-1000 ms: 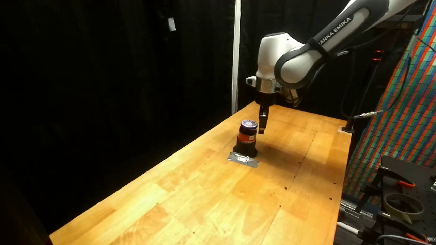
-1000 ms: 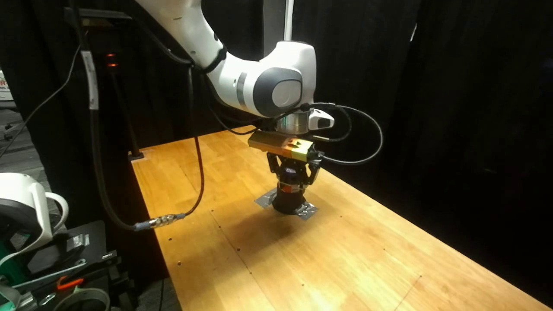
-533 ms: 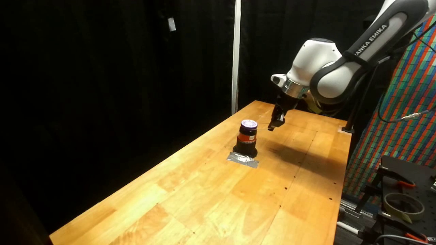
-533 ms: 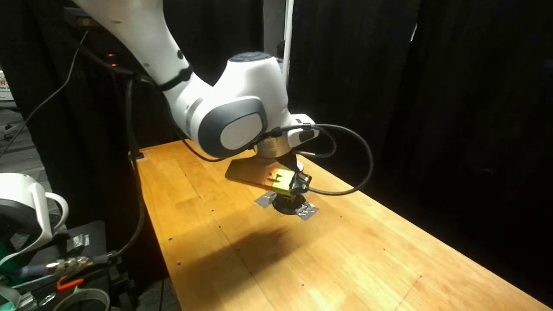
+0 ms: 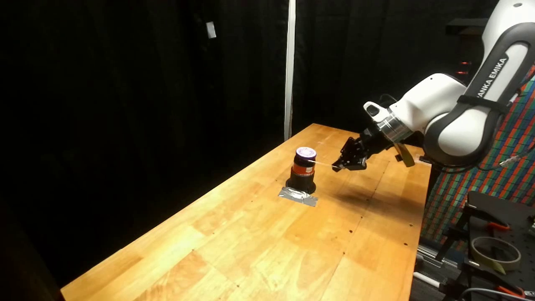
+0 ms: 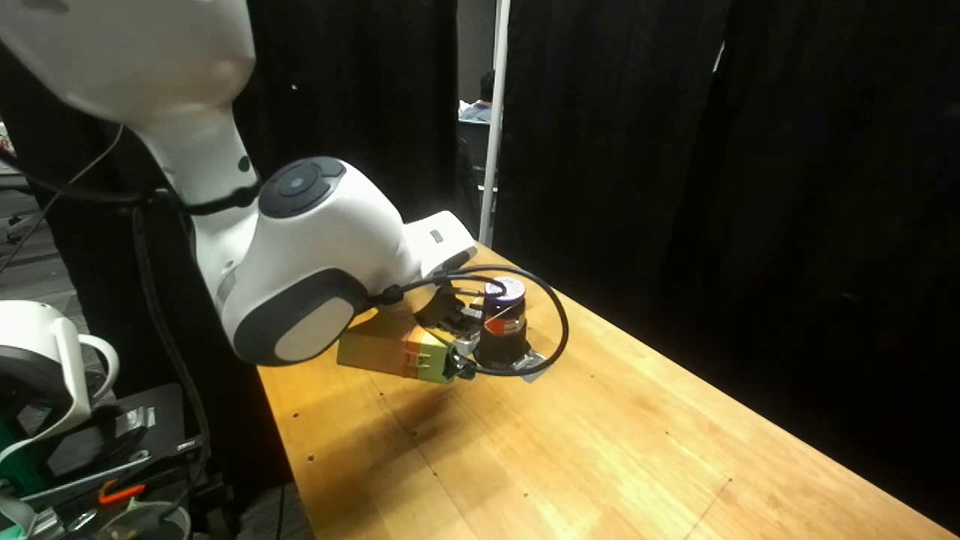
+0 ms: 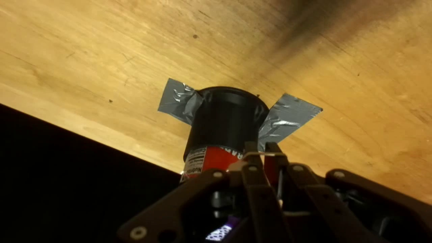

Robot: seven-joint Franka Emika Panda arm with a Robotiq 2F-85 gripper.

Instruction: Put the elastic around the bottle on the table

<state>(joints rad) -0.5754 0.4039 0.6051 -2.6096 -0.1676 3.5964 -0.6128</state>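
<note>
Near the bottle point(image 5: 301, 169), the barely parted claw point(image 7: 262, 150) has the taut elastic point(image 5: 323, 164) hooked on it; wrapping seems in hand, gentle unhooking probably next.

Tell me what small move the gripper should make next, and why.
My judgement: tilt the gripper a little more so its fingertips aim at the bottle, probably letting the elastic slip off. An exterior view shows it stretched between bottle and gripper; the wrist view shows it crossing both fingertips.
</note>
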